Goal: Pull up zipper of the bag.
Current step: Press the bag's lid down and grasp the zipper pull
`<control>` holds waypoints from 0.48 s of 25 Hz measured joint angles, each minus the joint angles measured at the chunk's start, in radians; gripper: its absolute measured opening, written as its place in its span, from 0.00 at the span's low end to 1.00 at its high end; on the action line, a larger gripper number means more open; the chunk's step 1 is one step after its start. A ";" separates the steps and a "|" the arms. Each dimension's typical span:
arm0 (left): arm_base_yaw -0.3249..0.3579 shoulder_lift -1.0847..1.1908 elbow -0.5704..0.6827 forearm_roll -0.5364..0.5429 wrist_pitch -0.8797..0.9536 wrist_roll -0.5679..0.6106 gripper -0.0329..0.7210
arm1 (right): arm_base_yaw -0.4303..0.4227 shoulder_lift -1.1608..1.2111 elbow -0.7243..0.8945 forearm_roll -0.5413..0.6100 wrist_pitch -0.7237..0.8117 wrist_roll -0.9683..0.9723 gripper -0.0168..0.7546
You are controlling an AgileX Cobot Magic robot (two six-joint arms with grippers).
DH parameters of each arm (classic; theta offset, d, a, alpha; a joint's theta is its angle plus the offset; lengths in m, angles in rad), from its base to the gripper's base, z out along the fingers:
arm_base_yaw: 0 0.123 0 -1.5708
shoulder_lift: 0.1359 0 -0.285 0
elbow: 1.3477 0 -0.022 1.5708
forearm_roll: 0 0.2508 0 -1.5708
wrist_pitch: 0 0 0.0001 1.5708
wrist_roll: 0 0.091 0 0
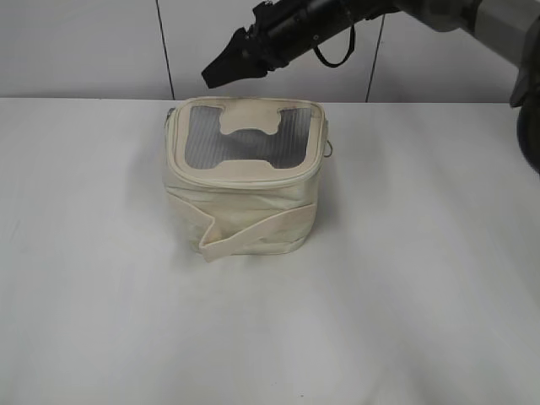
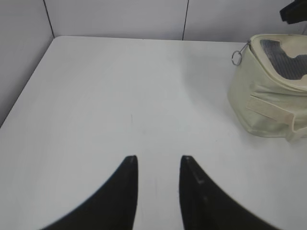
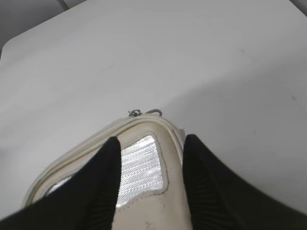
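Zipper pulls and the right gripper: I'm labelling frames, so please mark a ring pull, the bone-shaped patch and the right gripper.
ring pull (image 2: 236,58), left wrist view, on the ring's metal edge.
bone-shaped patch (image 1: 251,119), exterior view, patch centre.
right gripper (image 3: 150,142), right wrist view, midway between fingertips.

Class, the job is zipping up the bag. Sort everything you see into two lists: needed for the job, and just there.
Needed: bag; zipper; ring pull; right tool, open above the bag.
Just there: table; left tool, open, away from the bag; wall.
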 joint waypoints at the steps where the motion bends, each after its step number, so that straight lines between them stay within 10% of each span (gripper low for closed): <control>1: 0.000 0.000 0.000 0.000 0.000 0.000 0.36 | 0.006 0.018 -0.025 0.000 0.000 0.008 0.47; 9: 0.000 0.006 -0.001 0.005 0.000 0.006 0.36 | 0.028 0.098 -0.054 -0.045 -0.006 0.059 0.45; 12: -0.001 0.062 -0.012 -0.001 -0.027 0.006 0.36 | 0.028 0.100 -0.056 -0.046 -0.010 0.060 0.25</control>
